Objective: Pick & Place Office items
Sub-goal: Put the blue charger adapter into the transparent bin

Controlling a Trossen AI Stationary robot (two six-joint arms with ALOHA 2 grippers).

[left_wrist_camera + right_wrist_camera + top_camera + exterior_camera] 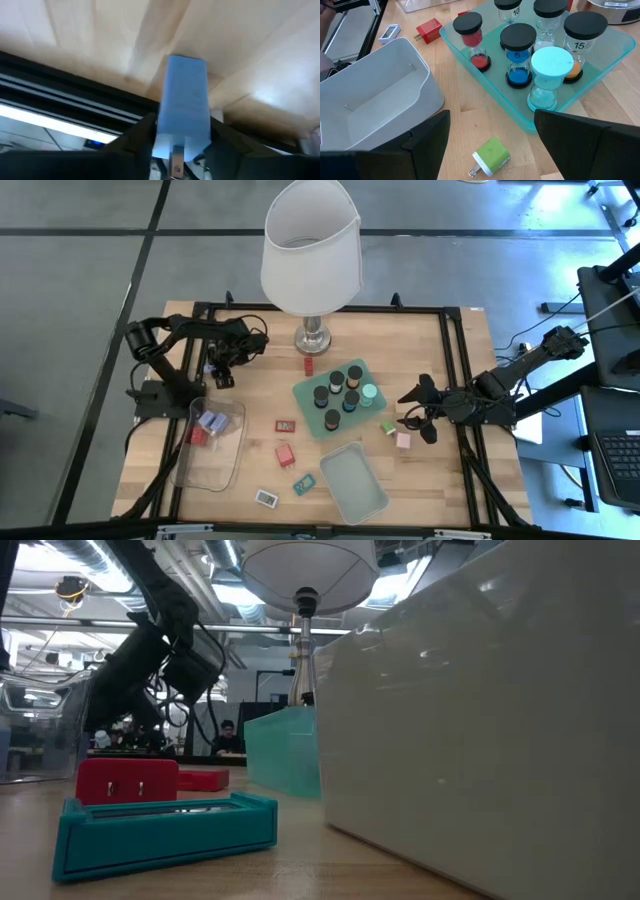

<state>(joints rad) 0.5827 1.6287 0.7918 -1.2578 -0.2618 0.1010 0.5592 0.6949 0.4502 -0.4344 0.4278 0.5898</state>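
Observation:
A light-blue block (185, 100) with a white pronged end lies on the wood by the black frame rail (75, 100), at the table's far left. My left gripper (222, 368) (182, 137) is shut on it. My right gripper (420, 410) (492, 125) hangs open at the right, above a green block (490, 156) (387, 426) and touching nothing. Short dark-topped timers stand in the mint tray (305, 392) (615, 55). Red (286, 454) and pink (403, 440) blocks and flat red (286, 424), teal (304, 485) and white (266, 498) rectangles lie on the table. My left gripper pinches the blue block between its two fingers (142, 135), on the two long sides near the white pronged end (164, 127). The fingers come slanting down from above and lie along the block. Its far end (186, 65) rests on the wood.
The white-shaded lamp (312, 250) stands at the far middle. A clear bin (232, 442) at the near left holds two lavender blocks (210, 420) and a red one (198, 436). A pale tray (352, 480) (370, 100) sits near the front. A small red block (309, 365) lies by the lamp base.

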